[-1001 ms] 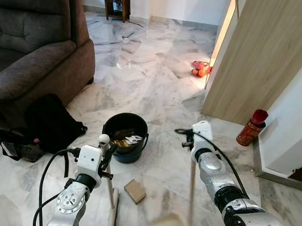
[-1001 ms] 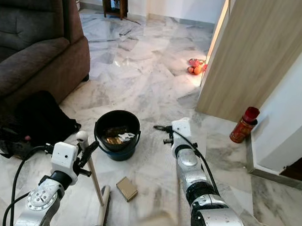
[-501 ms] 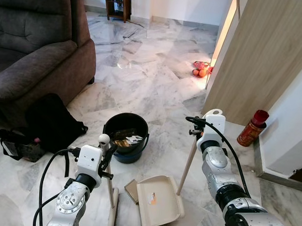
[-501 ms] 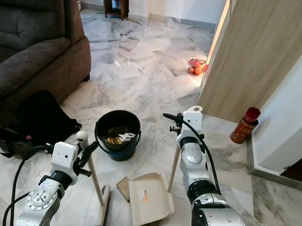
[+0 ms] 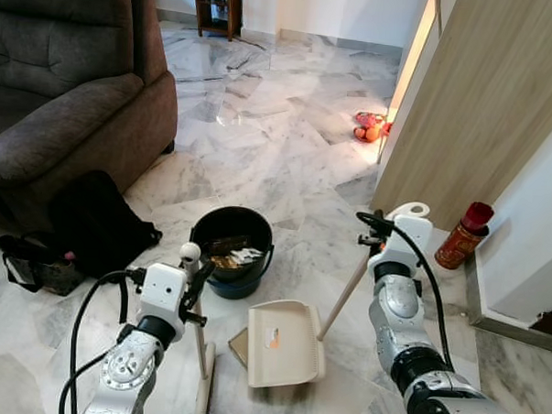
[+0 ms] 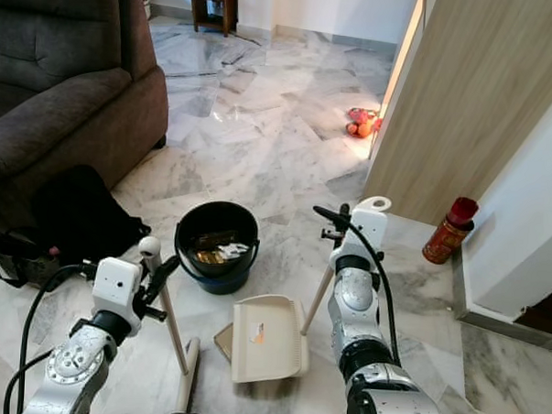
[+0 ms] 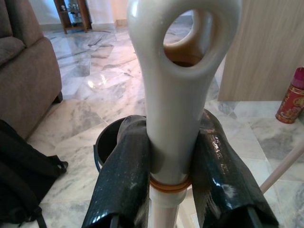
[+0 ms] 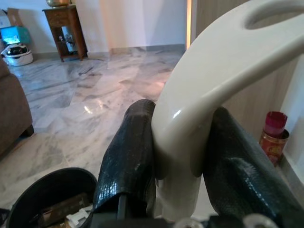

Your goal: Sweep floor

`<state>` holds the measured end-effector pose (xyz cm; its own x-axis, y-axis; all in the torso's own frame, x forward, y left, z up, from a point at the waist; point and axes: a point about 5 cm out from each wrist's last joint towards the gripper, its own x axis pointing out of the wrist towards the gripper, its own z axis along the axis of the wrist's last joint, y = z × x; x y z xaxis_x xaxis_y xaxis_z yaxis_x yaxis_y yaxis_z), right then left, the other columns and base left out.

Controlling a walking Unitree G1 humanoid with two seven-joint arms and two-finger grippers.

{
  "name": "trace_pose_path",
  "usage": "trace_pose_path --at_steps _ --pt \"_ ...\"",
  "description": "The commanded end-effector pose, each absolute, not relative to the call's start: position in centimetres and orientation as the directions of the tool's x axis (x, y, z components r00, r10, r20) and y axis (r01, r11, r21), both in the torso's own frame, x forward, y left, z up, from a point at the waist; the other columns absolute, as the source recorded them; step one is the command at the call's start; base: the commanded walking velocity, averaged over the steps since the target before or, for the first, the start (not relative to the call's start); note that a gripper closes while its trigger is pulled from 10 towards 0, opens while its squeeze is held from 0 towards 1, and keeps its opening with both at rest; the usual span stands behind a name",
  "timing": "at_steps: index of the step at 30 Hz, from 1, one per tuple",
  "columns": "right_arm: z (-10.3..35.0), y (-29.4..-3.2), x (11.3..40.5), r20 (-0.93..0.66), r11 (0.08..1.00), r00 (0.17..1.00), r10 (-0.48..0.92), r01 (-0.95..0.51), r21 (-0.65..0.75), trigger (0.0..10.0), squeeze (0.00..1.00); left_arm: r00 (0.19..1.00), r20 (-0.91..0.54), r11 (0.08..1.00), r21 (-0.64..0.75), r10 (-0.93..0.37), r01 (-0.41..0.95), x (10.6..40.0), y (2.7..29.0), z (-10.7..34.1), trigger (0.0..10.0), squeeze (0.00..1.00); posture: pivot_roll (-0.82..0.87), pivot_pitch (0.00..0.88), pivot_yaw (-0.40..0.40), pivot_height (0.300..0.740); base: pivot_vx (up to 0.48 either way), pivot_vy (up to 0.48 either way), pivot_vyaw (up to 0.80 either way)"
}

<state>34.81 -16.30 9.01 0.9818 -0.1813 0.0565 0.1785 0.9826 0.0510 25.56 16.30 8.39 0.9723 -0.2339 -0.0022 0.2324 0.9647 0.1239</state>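
My left gripper (image 5: 197, 286) is shut on the white broom handle (image 7: 173, 85). The handle stands nearly upright, with the broom head (image 5: 203, 392) on the floor near me. My right gripper (image 5: 374, 231) is shut on the looped top of the cream dustpan handle (image 8: 209, 90). Its stick (image 5: 344, 297) slants down to the dustpan (image 5: 284, 343), which is held just above the marble floor. A small brown flat piece (image 5: 239, 346) lies at the pan's left edge, partly under it. Just beyond stands a black bucket (image 5: 204, 233) holding scraps.
A dark sofa (image 5: 61, 97) and a black bag (image 5: 92, 222) sit on the left. A wooden panel (image 5: 482, 115) and a white wall close the right, with a red can (image 5: 463, 235) at their foot. Red items (image 5: 369, 129) lie by the doorway. Open marble floor stretches ahead.
The dustpan came into view from below and moved forward toward the bucket, now partly covering the brown piece. My right gripper moved right and away with the handle. The left arm stayed put.
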Motion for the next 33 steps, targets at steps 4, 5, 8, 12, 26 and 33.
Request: trace_pose_path --at_steps 4,5,8,12,26,33 --pt "10.4 -16.8 34.9 0.171 0.981 0.966 -0.191 0.196 -0.008 10.0 0.0 0.969 0.032 0.961 0.142 -0.245 0.238 25.8 16.2 9.2 10.0 0.0 0.2 0.058 -0.014 0.74 0.0 0.0 0.0" --pt "10.4 -16.8 34.9 0.171 0.981 0.966 -0.191 0.196 -0.008 10.0 0.0 0.969 0.032 0.961 0.142 -0.245 0.238 25.8 16.2 9.2 10.0 0.0 0.2 0.058 -0.014 0.74 0.0 0.0 0.0" --pt "10.4 -16.8 34.9 0.177 0.98 0.965 -0.195 0.2 -0.013 10.0 0.0 0.97 0.034 0.961 0.143 -0.242 0.235 25.8 16.2 9.3 10.0 0.0 0.2 0.06 -0.013 0.74 0.0 0.0 0.0" --pt "9.9 -16.8 34.6 0.162 0.979 0.967 -0.196 0.203 -0.025 10.0 0.0 0.97 0.035 0.962 0.143 -0.241 0.233 25.8 16.2 9.3 10.0 0.0 0.2 0.062 -0.013 0.74 0.0 0.0 0.0" --pt "7.2 -16.8 32.9 0.093 0.973 0.974 -0.206 0.214 -0.087 10.0 0.0 0.97 0.032 0.962 0.142 -0.241 0.234 25.5 16.4 9.1 10.0 0.0 0.2 0.072 -0.005 0.74 0.0 0.0 0.0" --pt "5.8 -16.8 32.0 0.046 0.969 0.976 -0.214 0.218 -0.113 10.0 0.0 0.969 0.033 0.96 0.143 -0.246 0.239 25.4 16.3 9.1 10.0 0.0 0.2 0.071 -0.003 0.74 0.0 0.0 0.0"
